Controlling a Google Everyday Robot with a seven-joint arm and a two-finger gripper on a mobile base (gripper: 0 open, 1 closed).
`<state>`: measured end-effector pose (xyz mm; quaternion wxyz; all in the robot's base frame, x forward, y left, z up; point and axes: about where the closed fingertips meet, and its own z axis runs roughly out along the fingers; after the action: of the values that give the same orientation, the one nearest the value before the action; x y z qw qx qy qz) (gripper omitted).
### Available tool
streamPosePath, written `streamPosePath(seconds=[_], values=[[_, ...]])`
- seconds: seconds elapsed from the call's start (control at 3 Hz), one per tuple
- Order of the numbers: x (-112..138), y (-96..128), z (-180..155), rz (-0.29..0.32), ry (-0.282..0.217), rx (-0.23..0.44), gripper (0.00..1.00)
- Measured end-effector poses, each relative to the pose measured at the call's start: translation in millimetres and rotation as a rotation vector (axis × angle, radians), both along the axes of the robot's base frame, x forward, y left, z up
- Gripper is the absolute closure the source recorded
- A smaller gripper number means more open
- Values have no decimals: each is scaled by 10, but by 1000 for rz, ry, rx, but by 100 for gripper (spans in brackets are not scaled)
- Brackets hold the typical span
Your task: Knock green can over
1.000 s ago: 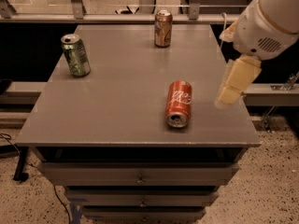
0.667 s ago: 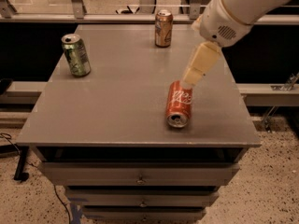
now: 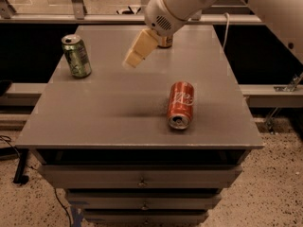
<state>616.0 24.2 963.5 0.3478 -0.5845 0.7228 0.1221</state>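
Observation:
The green can (image 3: 76,56) stands upright near the far left of the grey table (image 3: 104,112), green with pale markings and a silver top. My gripper (image 3: 134,56) hangs above the middle of the table's far half, to the right of the green can and well apart from it. The cream-coloured fingers (image 3: 140,48) point down and to the left. Nothing is held in them.
A red can (image 3: 181,105) lies on its side at the right front of the table, open end toward the front edge. A gold-brown can (image 3: 165,41) stands at the far edge, mostly hidden behind my arm. Drawers sit under the tabletop.
My gripper has swept left across the table, from the right edge past the red can toward the green can. The cans have not moved.

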Motion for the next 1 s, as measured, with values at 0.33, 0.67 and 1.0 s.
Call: streamPosePath(seconds=[0.33, 0.67, 1.0], values=[[0, 1, 0, 0, 0, 0, 0], [38, 166, -96, 13, -15, 51, 0], [207, 505, -275, 35, -43, 164, 0]])
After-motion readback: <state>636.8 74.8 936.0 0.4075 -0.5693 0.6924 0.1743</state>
